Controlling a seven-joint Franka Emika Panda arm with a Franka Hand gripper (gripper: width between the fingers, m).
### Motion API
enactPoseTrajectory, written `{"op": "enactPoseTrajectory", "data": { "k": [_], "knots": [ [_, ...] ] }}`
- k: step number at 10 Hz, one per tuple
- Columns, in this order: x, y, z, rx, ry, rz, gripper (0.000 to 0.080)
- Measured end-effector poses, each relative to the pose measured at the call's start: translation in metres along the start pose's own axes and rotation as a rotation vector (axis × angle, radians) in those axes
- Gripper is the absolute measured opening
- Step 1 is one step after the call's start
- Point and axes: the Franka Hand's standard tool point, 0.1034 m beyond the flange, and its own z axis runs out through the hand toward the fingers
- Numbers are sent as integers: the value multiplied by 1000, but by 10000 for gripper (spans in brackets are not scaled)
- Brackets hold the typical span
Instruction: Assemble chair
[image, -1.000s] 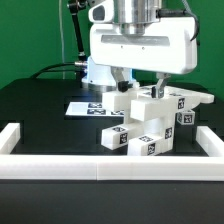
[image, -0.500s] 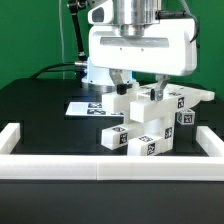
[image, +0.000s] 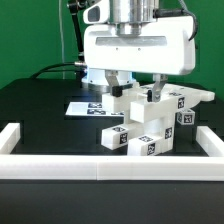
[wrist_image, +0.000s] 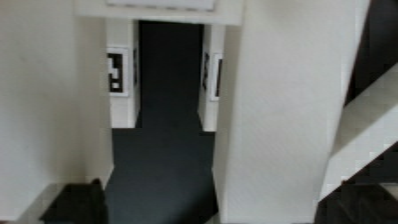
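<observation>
The chair (image: 150, 122) is a half-built stack of white tagged blocks and bars at the middle right of the black table, near the front rail. My gripper (image: 138, 88) hangs directly over its top, with one dark finger on each side of a level white piece. In the wrist view the gripper (wrist_image: 217, 198) is open. A long white bar (wrist_image: 279, 120) lies between the fingertips, closer to one of them, with dark table showing on its other side. Two tagged side pieces (wrist_image: 118, 75) show further off. Nothing is held.
The marker board (image: 84, 106) lies flat on the table, on the exterior view's left of the chair. A long plain white border rail (image: 60, 165) runs along the front, with short side rails at both ends. The robot base stands behind.
The gripper has shifted slightly toward the exterior view's left. The chair parts have not moved.
</observation>
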Motion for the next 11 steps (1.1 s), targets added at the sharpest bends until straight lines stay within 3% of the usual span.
{"op": "enactPoseTrajectory", "data": {
  "k": [2,5,7,11],
  "knots": [
    [-2,-4,-11,4,-18,-2,649],
    [-12,-19,-47,38,-36,13,649],
    [-30,-19,-53,53,-47,66,649],
    [-30,-19,-52,51,-47,53,649]
  ]
}}
